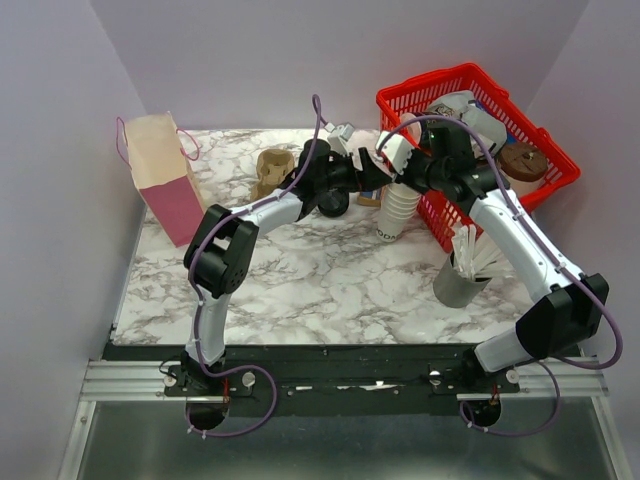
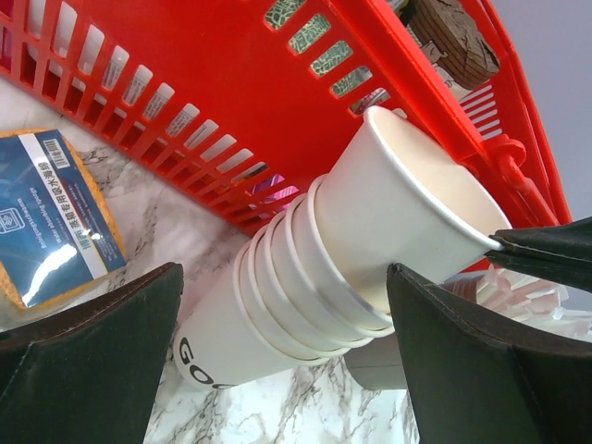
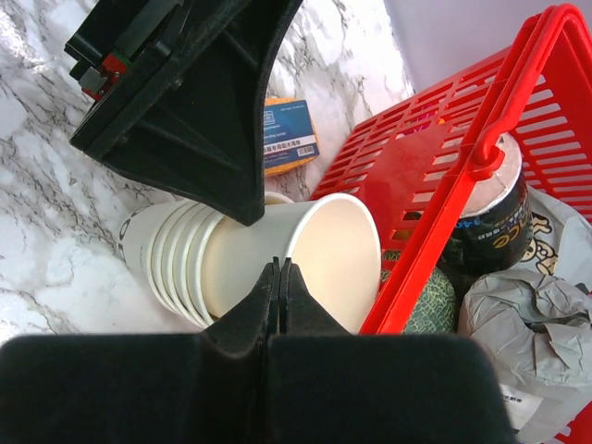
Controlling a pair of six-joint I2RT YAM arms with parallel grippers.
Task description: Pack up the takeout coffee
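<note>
Wide apart, the left fingers (image 2: 88, 361) flank the stack of nested cups (image 2: 277, 305). The right fingers (image 3: 264, 310) are pressed together on the rim of its top cup (image 3: 333, 240). I see smooth white paper, cream inside the top cup. The red slatted plastic basket (image 1: 470, 80) stands just beside the stack, and open marbled surface (image 1: 330, 290) lies nearer the bases. A pink-and-cream paper bag (image 1: 165, 180) stands at the left edge. Of the takeout coffee (image 1: 335, 204) only a round black lid shows, under the left wrist, near a blue packet (image 2: 55, 213).
</note>
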